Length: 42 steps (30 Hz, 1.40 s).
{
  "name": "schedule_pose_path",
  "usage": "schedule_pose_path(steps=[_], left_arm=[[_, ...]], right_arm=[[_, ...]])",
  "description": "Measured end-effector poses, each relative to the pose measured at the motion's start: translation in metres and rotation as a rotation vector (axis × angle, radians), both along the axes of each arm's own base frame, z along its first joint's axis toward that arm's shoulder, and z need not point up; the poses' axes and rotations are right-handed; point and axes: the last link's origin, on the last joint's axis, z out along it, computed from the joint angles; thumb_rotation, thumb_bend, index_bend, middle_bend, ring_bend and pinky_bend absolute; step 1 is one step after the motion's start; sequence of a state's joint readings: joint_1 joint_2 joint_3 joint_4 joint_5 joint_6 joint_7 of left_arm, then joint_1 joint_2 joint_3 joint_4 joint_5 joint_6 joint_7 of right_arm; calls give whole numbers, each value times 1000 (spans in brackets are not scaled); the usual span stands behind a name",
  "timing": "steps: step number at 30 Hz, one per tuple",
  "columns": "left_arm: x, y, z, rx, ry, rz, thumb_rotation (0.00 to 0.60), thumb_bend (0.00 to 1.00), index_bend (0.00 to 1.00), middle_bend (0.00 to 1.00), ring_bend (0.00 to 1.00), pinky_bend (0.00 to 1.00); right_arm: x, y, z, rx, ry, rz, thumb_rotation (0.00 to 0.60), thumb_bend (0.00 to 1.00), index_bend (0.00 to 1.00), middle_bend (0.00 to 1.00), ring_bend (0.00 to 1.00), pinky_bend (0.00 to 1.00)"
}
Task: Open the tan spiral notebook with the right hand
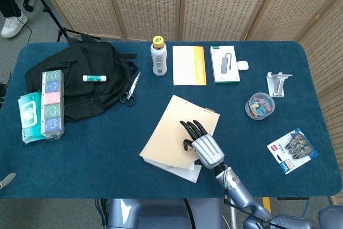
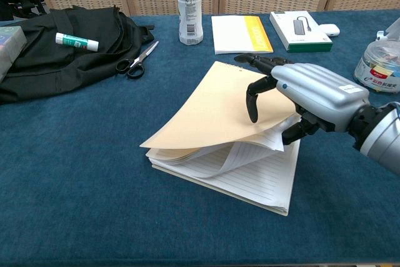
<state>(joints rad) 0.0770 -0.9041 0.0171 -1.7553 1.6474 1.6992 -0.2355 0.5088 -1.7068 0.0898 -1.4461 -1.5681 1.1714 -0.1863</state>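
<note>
The tan spiral notebook (image 1: 170, 131) lies slanted at the table's middle, its spiral edge at the far end. My right hand (image 1: 203, 147) grips the near right corner of its cover. In the chest view the fingers (image 2: 257, 89) curl over the tan cover (image 2: 206, 114) and the thumb sits beneath it. Cover and several sheets are lifted and bowed above the lined pages (image 2: 250, 176), which show below. My left hand appears in neither view.
A black backpack (image 1: 80, 81) with a glue stick (image 1: 96, 78) lies far left, tissue packs (image 1: 49, 103) beside it. Scissors (image 1: 130, 89), a bottle (image 1: 158, 56), a yellow booklet (image 1: 189, 65) and a green box (image 1: 224, 64) line the back. A clip jar (image 1: 259, 106) stands right.
</note>
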Motion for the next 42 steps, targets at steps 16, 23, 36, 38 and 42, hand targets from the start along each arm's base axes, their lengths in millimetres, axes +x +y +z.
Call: schedule_pose_path(steps=[16,23,36,38,42], left_arm=[[0,0,1,-2,-3,-2,600,0,0,0,0,0],[0,-1,1,-3,-4,-4,600,0,0,0,0,0],[-1,0,1,-2,-7,-1,600,0,0,0,0,0],[0,0,1,-3,-7,-2,600,0,0,0,0,0],[0,0,0,-5,-4,-2,600,0,0,0,0,0]], right_arm=[[9,-11,2,-11,13,-22,600,517,586,0,0,0],[5,-7,0,7,15,-24,600,523,626,0,0,0],[3,9,-2,96,21,20,600,588,677,0,0,0],[3,14,0,125,27,33,600,587,682,0,0,0],[4,24,3,165,39,69,600,593,690,0,0,0]])
